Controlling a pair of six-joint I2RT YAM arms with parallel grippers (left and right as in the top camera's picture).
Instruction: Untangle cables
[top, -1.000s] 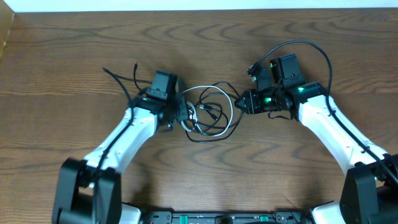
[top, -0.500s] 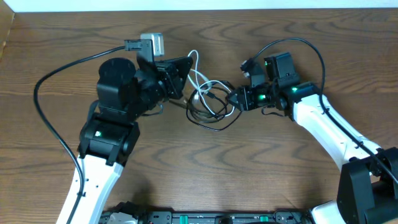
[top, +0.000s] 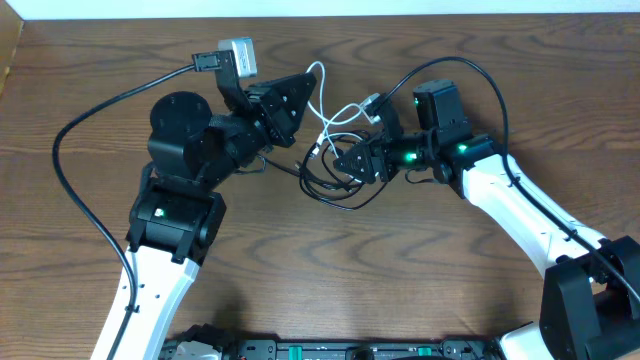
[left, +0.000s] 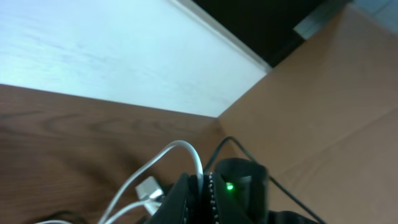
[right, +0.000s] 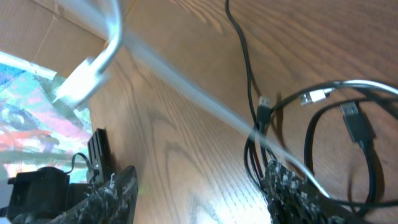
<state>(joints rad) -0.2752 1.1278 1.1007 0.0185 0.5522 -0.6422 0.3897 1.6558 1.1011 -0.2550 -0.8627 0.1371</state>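
The tangle sits mid-desk between the two arms. The black cable (right: 356, 123) lies in slack loops on the desk (top: 450, 290). The white cable (top: 318, 78) climbs out of those loops toward the far side.

Nearest the heap, the right end effector (top: 350, 160) has its fingers well apart and holds nothing, so nothing seems to pin the black loops down. A further pull on the white line would probably drag the whole bundle along or cinch a crossing tighter instead of drawing the white free. The white line also runs between those open fingers, close to one of them. Closing here could catch the white, or both cables, rather than the black alone. A small plug could also snag inside a loop.

Farther off, the left end effector (left: 200, 186) is clamped on the white cable. That is a thin thing to hold, and it could slip under tension.

The right arm reaches in from the right, its wrist well above the tangle's edge. The left arm is reared up with its elbow high, and its wrist is turned toward the far side above the desk.
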